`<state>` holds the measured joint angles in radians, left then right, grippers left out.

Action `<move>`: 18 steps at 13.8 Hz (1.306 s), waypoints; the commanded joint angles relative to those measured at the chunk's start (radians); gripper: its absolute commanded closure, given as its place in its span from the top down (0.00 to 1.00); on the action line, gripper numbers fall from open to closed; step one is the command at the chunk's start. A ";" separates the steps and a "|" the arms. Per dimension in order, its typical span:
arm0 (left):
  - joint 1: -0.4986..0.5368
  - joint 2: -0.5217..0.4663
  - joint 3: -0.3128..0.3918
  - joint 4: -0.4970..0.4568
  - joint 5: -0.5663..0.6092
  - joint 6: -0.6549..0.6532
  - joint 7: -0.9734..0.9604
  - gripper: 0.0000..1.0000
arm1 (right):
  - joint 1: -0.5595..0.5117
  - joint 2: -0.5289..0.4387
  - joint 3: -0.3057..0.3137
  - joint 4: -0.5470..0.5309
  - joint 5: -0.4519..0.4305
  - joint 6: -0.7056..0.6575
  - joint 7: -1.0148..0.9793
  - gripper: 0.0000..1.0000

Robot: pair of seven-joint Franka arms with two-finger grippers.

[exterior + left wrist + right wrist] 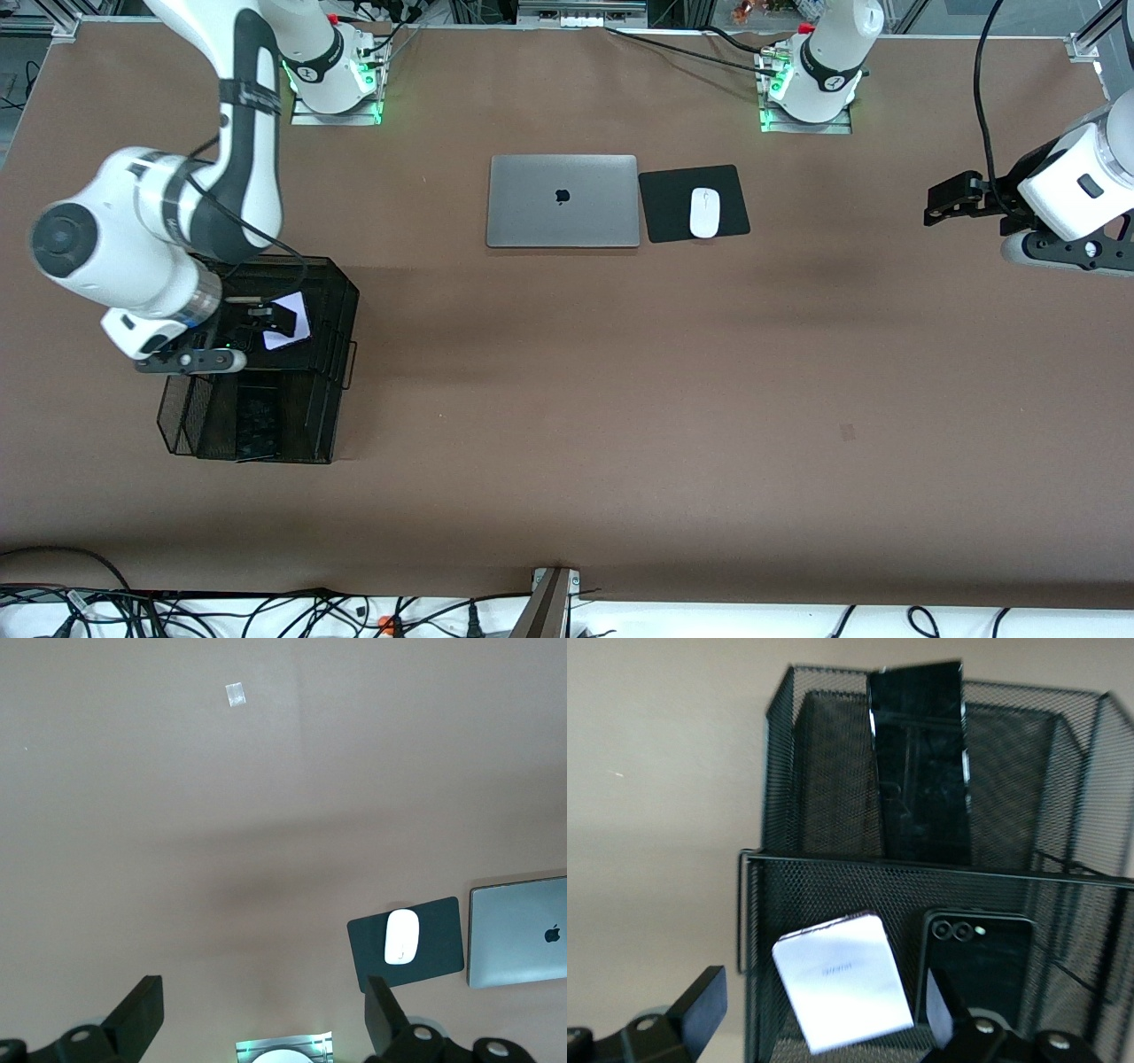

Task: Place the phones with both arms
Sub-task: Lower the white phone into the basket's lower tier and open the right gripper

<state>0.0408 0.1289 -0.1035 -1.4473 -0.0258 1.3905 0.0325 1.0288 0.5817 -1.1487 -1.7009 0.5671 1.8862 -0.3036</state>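
Front view: brown counter (567,372). Black wire-mesh organiser (306,390) at the right arm's end. Right claw (266,321) over it, fingers apart, holding nothing, above the small pale lavender-white phone (297,321). Left claw (941,202) waits over bare counter at the left arm's end, fingers apart. Closed silver laptop (563,201), white mouse (704,213) on black pad (694,203).

Left wrist view: laptop, pad, mouse.

Right wrist view: 2 compartments; 1 holds the pale phone beside the small squarish black phone (983,961), the other the long slim black phone (921,762).
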 commanded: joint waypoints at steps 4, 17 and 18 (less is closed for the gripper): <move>0.002 -0.011 0.001 -0.013 -0.014 0.001 0.024 1.00 | -0.140 0.029 -0.026 0.323 0.010 -0.324 0.007 0.99; 0.014 -0.009 0.002 -0.011 -0.006 0.002 0.027 1.00 | -0.142 0.056 -0.017 0.391 0.017 -0.335 0.150 1.00; 0.016 -0.009 0.002 -0.011 -0.006 0.001 0.027 1.00 | -0.201 0.058 0.027 0.426 0.010 -0.341 0.162 1.00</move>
<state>0.0486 0.1288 -0.1007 -1.4483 -0.0258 1.3904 0.0325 0.9033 0.6355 -1.1644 -1.3396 0.5674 1.5731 -0.1706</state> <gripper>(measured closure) 0.000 0.000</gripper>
